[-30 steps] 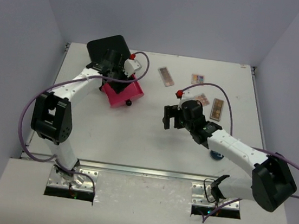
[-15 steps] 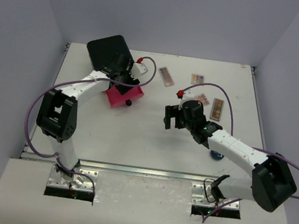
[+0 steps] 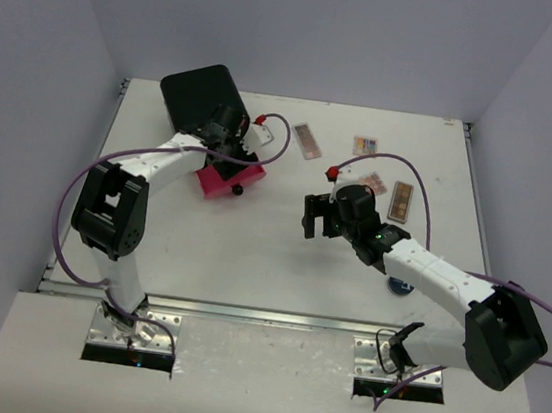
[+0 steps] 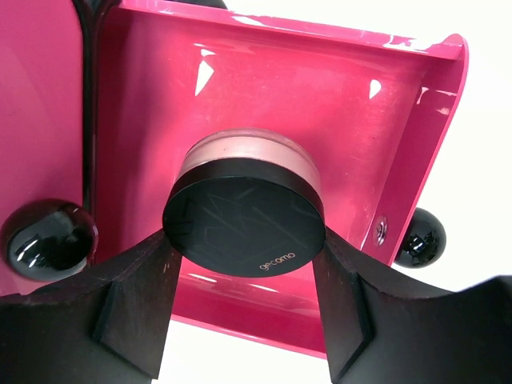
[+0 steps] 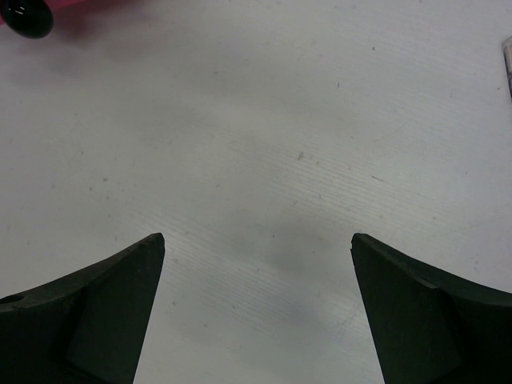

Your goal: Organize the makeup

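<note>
- Two arms are showing from above: the left hand is reaching into the pink drawer, its load hidden. Four palettes are lying further right, nearer the right hand.
- Left wrist: the hand is clamping a round dark compact inside the drawer; contact with its floor is unclear.
- Right wrist: the hand is hovering spread and empty over the surface.

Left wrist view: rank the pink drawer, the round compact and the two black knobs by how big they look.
1. pink drawer
2. round compact
3. knob at left
4. knob at right
The knobs' order is unsure: the right one is partly hidden behind the drawer's edge and may lie farther off.
</note>
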Robot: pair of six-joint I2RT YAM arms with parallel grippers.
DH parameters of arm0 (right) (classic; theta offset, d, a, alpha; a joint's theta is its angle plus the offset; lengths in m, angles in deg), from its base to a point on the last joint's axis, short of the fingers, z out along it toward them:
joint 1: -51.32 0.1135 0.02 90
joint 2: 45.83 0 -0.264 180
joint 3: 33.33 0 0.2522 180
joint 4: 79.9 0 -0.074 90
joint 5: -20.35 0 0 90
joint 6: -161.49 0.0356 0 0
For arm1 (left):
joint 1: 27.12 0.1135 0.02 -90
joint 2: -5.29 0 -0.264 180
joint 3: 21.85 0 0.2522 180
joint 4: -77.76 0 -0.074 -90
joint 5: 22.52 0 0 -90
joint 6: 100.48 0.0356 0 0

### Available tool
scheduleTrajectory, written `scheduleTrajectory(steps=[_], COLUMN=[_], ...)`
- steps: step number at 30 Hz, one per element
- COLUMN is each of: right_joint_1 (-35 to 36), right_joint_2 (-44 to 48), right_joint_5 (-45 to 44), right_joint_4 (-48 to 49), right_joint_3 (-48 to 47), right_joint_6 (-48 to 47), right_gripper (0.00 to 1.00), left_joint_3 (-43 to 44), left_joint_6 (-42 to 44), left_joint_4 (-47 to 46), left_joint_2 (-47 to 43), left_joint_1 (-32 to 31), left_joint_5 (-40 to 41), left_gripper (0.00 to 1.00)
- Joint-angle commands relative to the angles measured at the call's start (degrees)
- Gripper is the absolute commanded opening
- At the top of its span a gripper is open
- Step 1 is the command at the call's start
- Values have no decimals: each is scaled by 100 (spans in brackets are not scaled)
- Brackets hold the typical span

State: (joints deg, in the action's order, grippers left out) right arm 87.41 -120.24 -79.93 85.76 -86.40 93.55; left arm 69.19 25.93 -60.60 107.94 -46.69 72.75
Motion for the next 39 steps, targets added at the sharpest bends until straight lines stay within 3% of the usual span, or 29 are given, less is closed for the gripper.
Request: scheduleTrajectory(steps=[1, 6, 13, 21, 25, 29, 39], right_joint_1=[-50, -146, -742, -2569, -3065, -3259, -3337], right_joint_2=[166, 226, 338, 676, 797, 866, 629], right_joint_5=[-84, -192, -362, 125, -24, -70, -846], right_joint_4=[83, -114, -890, -1825, -2074, -2316, -3008], right_joint_3=[-1, -15, -151, 101, 313, 645, 613], right_joint_6=[-67, -19, 368, 841, 947, 1151, 1492], right_gripper=[99, 99, 99, 99, 99, 99, 99], left_joint_3=[95, 217, 391, 1447, 2057, 2339, 3758], left_joint_6=[-2, -19, -76, -578, -735, -723, -1271], left_joint_4=[-266, -249, -148, 444, 536, -47, -136], left_joint_2=[44, 53, 16, -127, -185, -244, 929], left_joint_1=[-127, -127, -138, -176, -179, -114, 1401], left_joint_5=[40, 44, -22, -894, -1310, -746, -667], left_gripper=[60, 71, 74, 75, 76, 91, 95])
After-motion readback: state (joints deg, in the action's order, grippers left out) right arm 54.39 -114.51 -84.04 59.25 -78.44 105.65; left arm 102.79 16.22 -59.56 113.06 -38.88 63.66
